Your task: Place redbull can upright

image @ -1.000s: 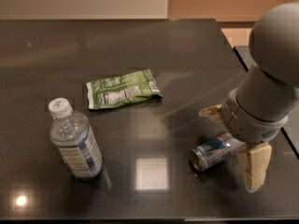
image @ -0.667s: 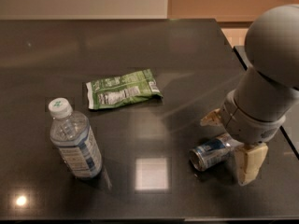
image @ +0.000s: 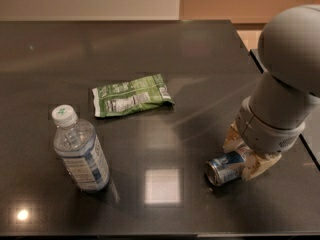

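Observation:
The redbull can (image: 223, 168) lies on its side on the dark table (image: 150, 54) at the front right, its silver top facing front-left. My gripper (image: 245, 154) is down over the can's rear half, under the big grey arm. One cream finger (image: 231, 138) is at the can's far side and the other at its near side. The jaws are still closing on the can.
A clear water bottle (image: 80, 151) with a white cap stands upright at the front left. A flat green snack bag (image: 131, 95) lies at the middle. The table's right edge (image: 300, 149) runs just beyond the arm.
The fingers stood wide apart on either side of the can. They have drawn in and lowered towards it. The can, bottle and bag have not moved.

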Controlling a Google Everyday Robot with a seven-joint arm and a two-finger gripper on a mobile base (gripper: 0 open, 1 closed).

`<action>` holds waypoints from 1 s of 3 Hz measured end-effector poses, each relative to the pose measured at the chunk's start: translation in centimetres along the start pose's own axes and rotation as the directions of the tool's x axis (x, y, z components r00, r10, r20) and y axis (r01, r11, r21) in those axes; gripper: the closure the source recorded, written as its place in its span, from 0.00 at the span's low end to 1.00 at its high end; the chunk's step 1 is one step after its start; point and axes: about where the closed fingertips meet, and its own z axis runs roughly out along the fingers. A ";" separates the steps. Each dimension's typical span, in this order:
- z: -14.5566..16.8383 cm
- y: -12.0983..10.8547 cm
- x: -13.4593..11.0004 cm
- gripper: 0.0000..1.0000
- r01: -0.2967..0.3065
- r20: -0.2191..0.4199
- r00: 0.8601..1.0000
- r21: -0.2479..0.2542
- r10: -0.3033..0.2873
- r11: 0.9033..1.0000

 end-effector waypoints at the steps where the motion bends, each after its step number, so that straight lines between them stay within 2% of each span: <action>1: -0.6 -0.3 0.1 0.87 0.031 -0.036 0.999 0.013 -0.030 0.999; 2: -2.6 -1.8 0.2 1.00 0.124 -0.127 0.985 0.070 -0.114 0.990; 3: -4.6 -3.7 0.3 1.00 0.267 -0.245 0.942 0.126 -0.231 0.955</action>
